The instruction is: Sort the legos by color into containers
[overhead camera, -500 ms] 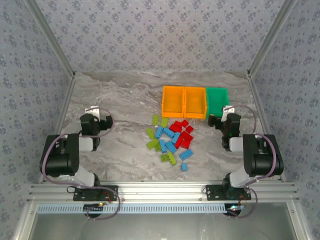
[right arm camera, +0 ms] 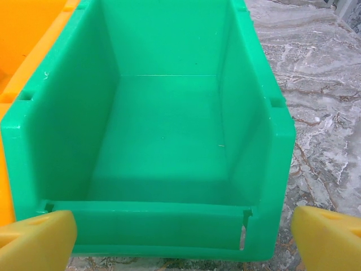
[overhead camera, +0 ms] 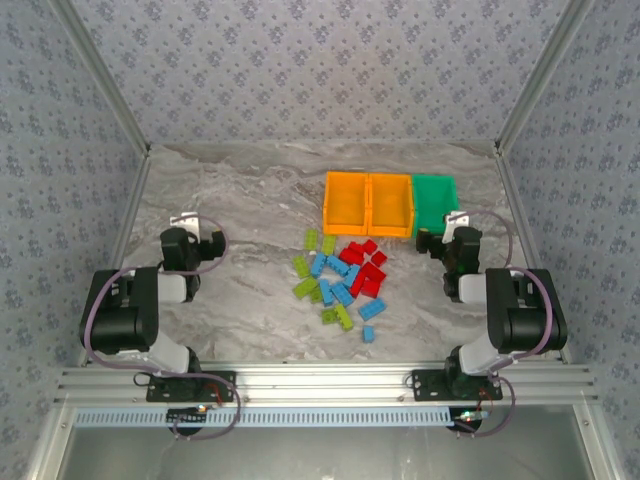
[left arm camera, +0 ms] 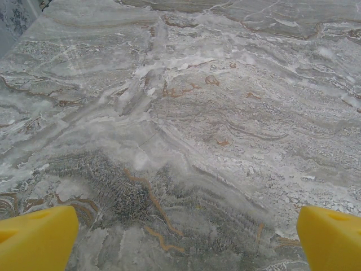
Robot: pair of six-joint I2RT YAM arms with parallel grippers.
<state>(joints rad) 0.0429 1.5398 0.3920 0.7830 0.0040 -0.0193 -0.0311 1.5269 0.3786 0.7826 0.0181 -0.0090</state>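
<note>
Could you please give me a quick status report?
Left gripper open, right gripper open, both empty. Legos unsorted, clustered on table. Green bin and orange bins empty. Nothing blocking.

Both arms are built alike. Left arm (overhead camera: 122,318) and right arm (overhead camera: 522,312): bulky black rounded joint housings with pale grey-white links between them. Behind each pincer, a thin purplish cable (overhead camera: 87,322) loops round the big housing. Left gripper (overhead camera: 188,232) and right gripper (overhead camera: 452,232): black bodies, each with a small white block at the pincer end. Wrist views: fingertips (left arm camera: 35,238) are bright yellow, blunt, wedge-shaped, plain plastic. Black base plates (overhead camera: 190,385) sit furthest behind the pincers, with thin wires beneath.
</note>
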